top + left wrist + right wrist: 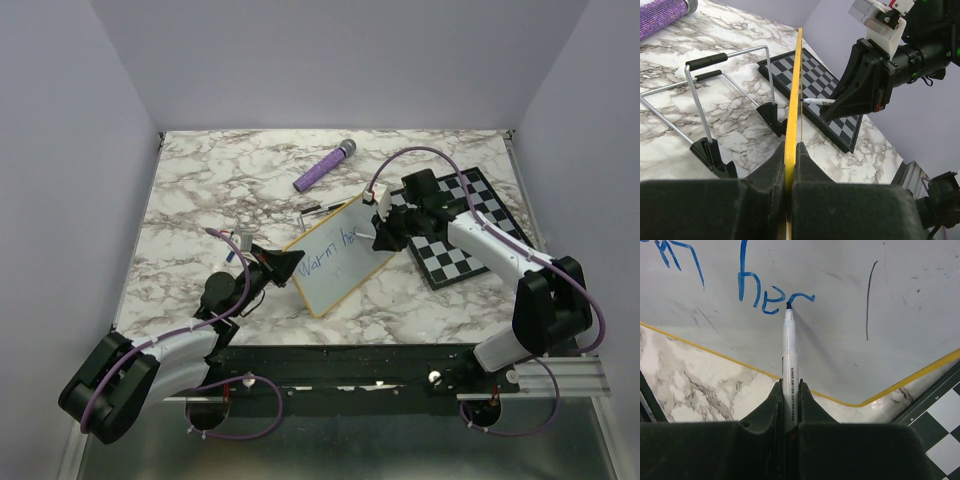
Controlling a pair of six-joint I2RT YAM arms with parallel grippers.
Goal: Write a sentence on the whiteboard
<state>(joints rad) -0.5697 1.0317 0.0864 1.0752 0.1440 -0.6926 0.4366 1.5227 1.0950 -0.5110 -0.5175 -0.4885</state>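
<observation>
Marble table (200,190), lilac walls (60,150). Left gripper (285,265) was pressed onto the edge of the yellow-framed whiteboard (345,280), whose blue sentence (325,255) read "Warm her". Right gripper (385,238) pinched a marker (789,340), tip touching the board just ahead of it.

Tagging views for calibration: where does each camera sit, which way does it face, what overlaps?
Top: above and behind the robot, looking down at the table; both arms show.
Left wrist: faces along the whiteboard edge; own left tool clamps it.
Right wrist: faces the whiteboard face; own right tool holds the marker.
Shared: left wrist and top both show the chessboard.
</observation>
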